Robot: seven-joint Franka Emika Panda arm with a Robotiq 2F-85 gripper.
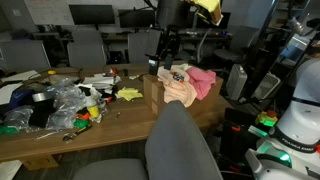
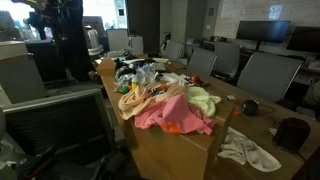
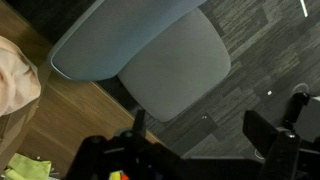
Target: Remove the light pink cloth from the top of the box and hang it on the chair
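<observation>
The light pink cloth [image 1: 180,92] lies draped over the near side of a cardboard box [image 1: 150,92], beside a brighter pink cloth [image 1: 204,82]. It also shows in an exterior view [image 2: 140,101] and at the left edge of the wrist view [image 3: 14,85]. My gripper [image 1: 166,50] hangs out to the side of the box, clear of the cloths. In the wrist view the gripper [image 3: 205,125] is open and empty, over a grey chair [image 3: 150,50] and carpet. The chair's back [image 1: 180,140] stands in front of the table.
The wooden table [image 1: 110,115] holds plastic bags, toys and papers [image 1: 60,100] next to the box. A green cloth [image 2: 203,98] lies in the pile and a white cloth [image 2: 250,150] on the table. Office chairs [image 2: 262,72] and monitors stand behind.
</observation>
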